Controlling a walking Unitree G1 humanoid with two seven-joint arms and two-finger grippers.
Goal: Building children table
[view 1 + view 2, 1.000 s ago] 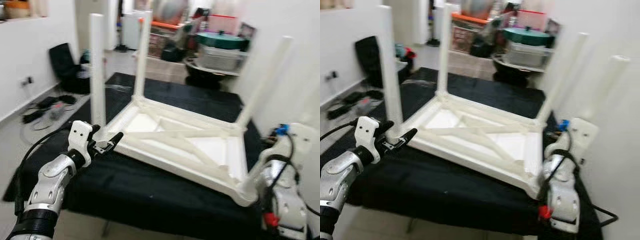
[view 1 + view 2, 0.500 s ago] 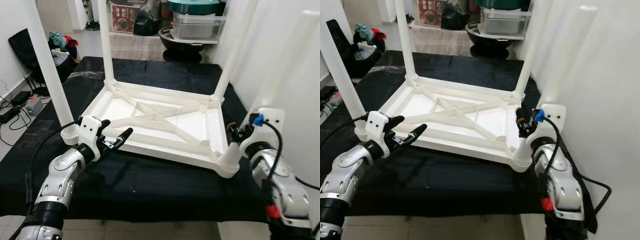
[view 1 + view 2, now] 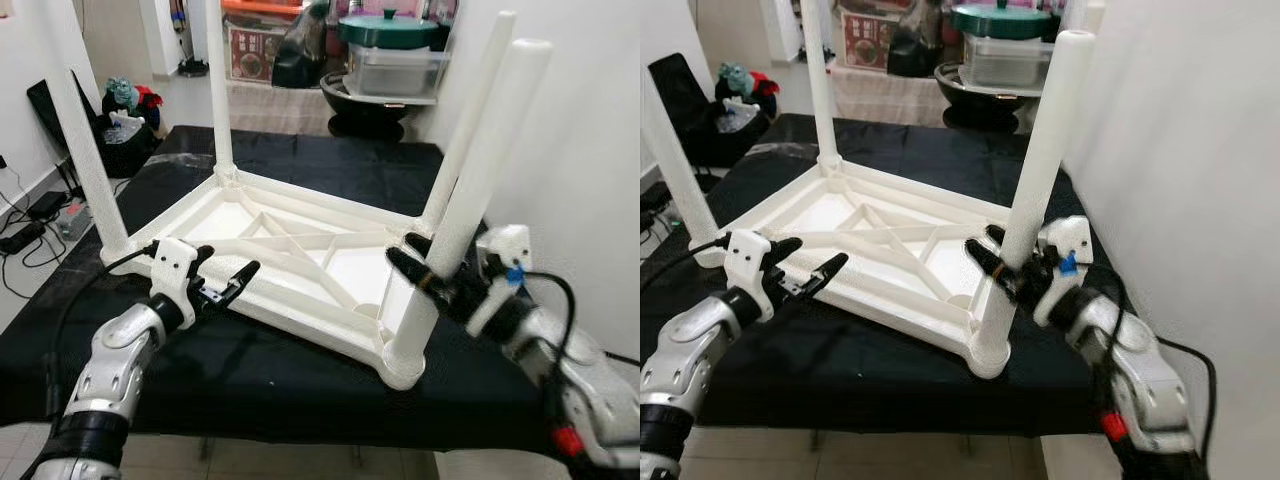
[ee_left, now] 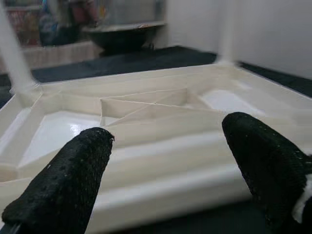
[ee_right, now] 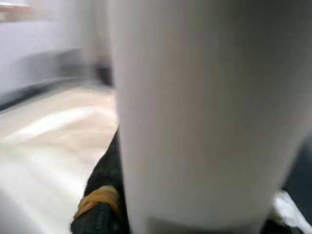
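A white plastic children's table (image 3: 300, 240) lies upside down on a black-covered surface (image 3: 250, 370), its legs pointing up. My right gripper (image 3: 432, 275) is shut on the near-right leg (image 3: 470, 180), a little above the socket. Two black fingers show on the leg's inner side. The leg (image 5: 204, 107) looms close in the right wrist view, with a finger (image 5: 100, 204) beside it. My left gripper (image 3: 228, 262) is open just in front of the table's near-left rim (image 4: 161, 161), holding nothing.
A white wall (image 3: 590, 150) stands close on the right. Behind the surface are a black basin (image 3: 370, 100), a clear box and a green-lidded pot (image 3: 390, 28). A black chair (image 3: 60, 100) and floor cables (image 3: 30, 220) are at the left.
The camera shifted. My right gripper stayed at the near-right leg at about the same height, swinging left and turning. The left gripper stays open at the near-left rim.
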